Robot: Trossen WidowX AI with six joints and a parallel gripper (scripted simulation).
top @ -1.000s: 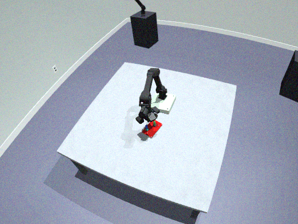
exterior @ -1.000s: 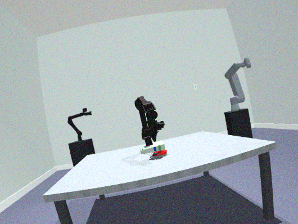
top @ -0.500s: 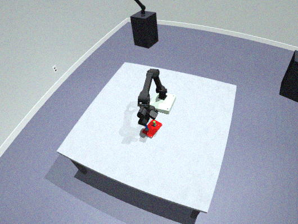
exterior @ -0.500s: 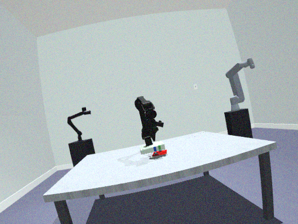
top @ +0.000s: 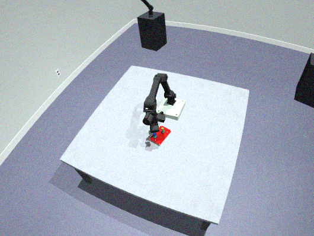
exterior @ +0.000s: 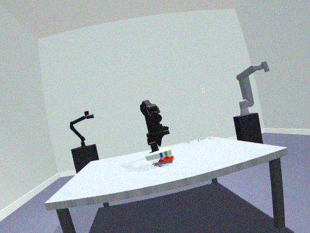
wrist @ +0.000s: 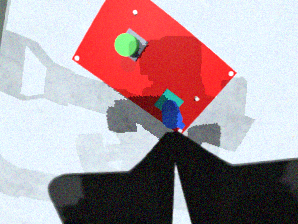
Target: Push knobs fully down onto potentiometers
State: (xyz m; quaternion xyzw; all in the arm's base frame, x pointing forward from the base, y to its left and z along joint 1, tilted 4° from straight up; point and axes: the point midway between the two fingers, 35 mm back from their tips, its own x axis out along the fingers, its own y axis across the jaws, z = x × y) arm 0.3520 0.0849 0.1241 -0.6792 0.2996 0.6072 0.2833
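Note:
The red circuit board point(top: 161, 138) point(exterior: 167, 158) point(wrist: 215, 75) lies in front of the arm's base. A green knob point(top: 162, 129) point(exterior: 166, 153) point(wrist: 126, 45) stands over a grey potentiometer point(wrist: 141, 45). A blue knob point(top: 154, 134) point(exterior: 161, 155) point(wrist: 171, 114) stands over a teal potentiometer point(wrist: 169, 96) near a board corner. My gripper point(wrist: 172, 138) is shut with nothing between its fingers. In the wrist view its tips show just beside the blue knob, at the board's corner; the exterior view shows them above the board's height. The gap under each knob is too small to tell.
The arm's pale base plate point(top: 175, 110) point(exterior: 151, 156) is close behind the board. The white table point(top: 189, 166) point(exterior: 123, 184) carries both. Black pedestals point(top: 152, 31) point(exterior: 248, 129) with other arms stand on the floor away from the table.

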